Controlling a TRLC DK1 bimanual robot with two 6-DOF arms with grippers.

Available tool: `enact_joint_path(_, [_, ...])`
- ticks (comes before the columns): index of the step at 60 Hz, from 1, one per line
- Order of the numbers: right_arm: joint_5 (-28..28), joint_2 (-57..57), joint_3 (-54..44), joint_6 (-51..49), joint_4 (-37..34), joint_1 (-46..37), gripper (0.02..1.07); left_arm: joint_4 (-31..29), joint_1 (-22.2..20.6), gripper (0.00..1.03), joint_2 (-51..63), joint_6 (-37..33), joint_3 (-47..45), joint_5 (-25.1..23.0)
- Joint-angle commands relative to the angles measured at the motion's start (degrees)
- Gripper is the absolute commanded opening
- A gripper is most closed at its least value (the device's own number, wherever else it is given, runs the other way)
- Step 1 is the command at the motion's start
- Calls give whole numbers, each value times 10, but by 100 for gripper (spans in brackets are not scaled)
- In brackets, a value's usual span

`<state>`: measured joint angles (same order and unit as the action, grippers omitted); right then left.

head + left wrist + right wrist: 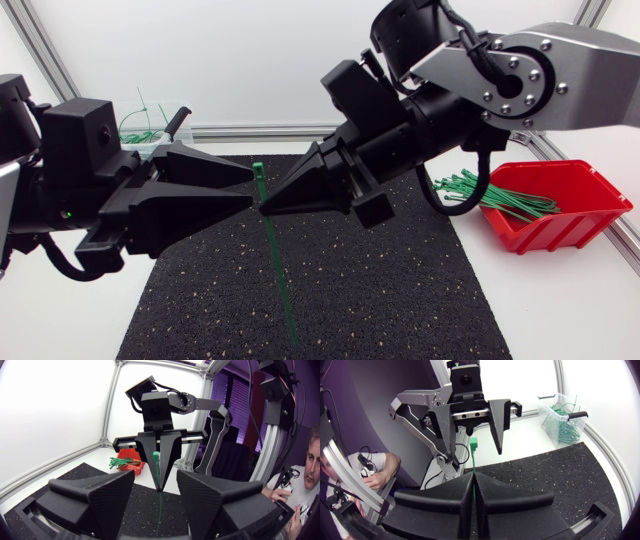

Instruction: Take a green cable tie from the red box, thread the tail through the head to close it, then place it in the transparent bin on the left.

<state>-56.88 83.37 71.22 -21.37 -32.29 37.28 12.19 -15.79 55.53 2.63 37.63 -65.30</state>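
A green cable tie (pixel 277 262) hangs unclosed and nearly upright above the black mat, with its head (pixel 258 169) on top and its tail pointing down. My right gripper (pixel 265 207) is shut on the strap just below the head (pixel 475 445). My left gripper (pixel 250 188) faces it tip to tip and is open, its fingers (pixel 498 425) standing on either side of the head without touching it. In the left wrist view the tie (pixel 156 460) sits ahead of my left gripper (pixel 156 480), between its fingers. The red box (pixel 560 205) lies at the right.
The transparent bin (pixel 150 125), with several green ties inside, stands at the back left behind my left arm. More ties (pixel 490 195) stick out of the red box. A black mat (pixel 380 290) covers the table's middle.
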Motion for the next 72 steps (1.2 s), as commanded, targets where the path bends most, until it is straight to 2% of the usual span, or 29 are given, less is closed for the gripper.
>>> enact_joint_path(1, [-7,12,-9,17,9,-3,8,13,3,59,11,24,-12,-7])
enact_joint_path(11, [-11,16,-11,21,15,-1,8,31,4,53,26,33,-11,-11])
enact_joint_path(23, [-15,20,-13,21,17,1,7,43,3,50,28,39,-14,-11])
enact_joint_path(34, [-17,22,-14,27,23,2,8,57,2,42,28,47,-17,-10])
enact_joint_path(39, [-18,22,-14,29,26,3,8,60,1,42,28,48,-19,-10])
enact_joint_path(41, [-18,21,-14,29,26,3,8,62,0,38,28,48,-19,-10])
enact_joint_path(53, [-18,21,-15,32,29,5,8,70,-6,36,29,55,-22,-10])
enact_joint_path(72, [-17,22,-14,34,30,8,8,73,-15,27,30,56,-24,-10])
